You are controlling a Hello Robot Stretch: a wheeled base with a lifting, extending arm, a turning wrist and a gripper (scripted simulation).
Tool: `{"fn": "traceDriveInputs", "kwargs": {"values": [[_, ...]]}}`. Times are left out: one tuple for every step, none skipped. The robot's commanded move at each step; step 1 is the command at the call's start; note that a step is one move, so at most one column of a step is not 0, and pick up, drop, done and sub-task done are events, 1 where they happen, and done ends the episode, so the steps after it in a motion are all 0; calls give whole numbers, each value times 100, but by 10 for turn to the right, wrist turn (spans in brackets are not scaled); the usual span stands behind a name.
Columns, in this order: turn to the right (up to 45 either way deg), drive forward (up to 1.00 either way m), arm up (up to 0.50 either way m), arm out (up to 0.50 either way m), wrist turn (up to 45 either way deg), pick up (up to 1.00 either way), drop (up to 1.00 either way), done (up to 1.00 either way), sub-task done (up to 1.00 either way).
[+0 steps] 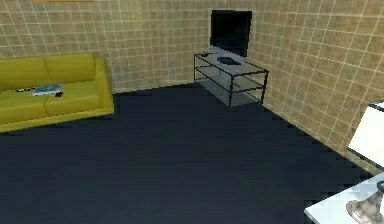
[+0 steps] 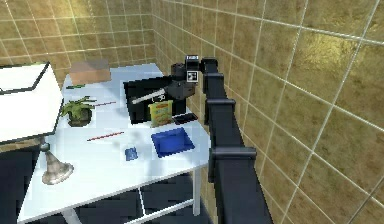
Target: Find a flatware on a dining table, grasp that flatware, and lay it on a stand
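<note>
The dark arm [image 2: 222,130] rises from the arm side view's bottom edge and reaches over a white table [image 2: 110,165]. At its far end, the gripper [image 2: 166,91] sits over a black flat thing [image 2: 138,90] on the tabletop. A thin silvery thing [image 2: 150,96] lies or hangs right at the fingers. I cannot tell whether the gripper holds anything. In the forward view a glass stand [image 1: 232,76] with a dark television [image 1: 231,31] on it stands by the far tiled wall.
On the table lie a yellow packet [image 2: 160,111], a blue square [image 2: 172,141], a small potted plant [image 2: 78,108], a brown flat box [image 2: 91,72] and a lamp [image 2: 24,102]. A yellow sofa [image 1: 55,88] stands at the forward view's left, with dark open floor [image 1: 170,150] between.
</note>
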Motion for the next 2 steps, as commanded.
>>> {"fn": "traceDriveInputs", "kwargs": {"values": [[0,0,0,0,120,0,0,0,0],[0,0,-30,0,0,0,0,0,0]]}}
